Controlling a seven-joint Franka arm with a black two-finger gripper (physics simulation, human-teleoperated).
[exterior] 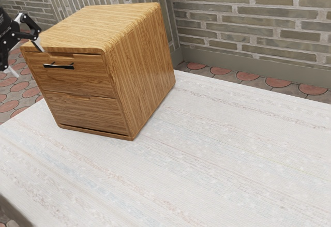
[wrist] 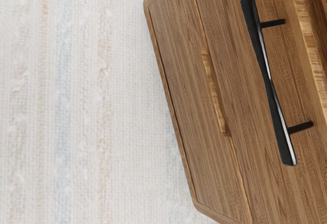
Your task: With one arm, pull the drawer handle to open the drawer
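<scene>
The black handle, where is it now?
The handle sits on the front of the top drawer in the wooden cabinet, at the exterior view's left.

arm (exterior: 6, 30) cut off, pincer (exterior: 32, 33) too small to tell.

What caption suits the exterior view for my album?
Wooden cabinet on a pale table, robot hand near its black drawer handle.

Wide exterior and close wrist views share handle (wrist: 268, 76).
</scene>
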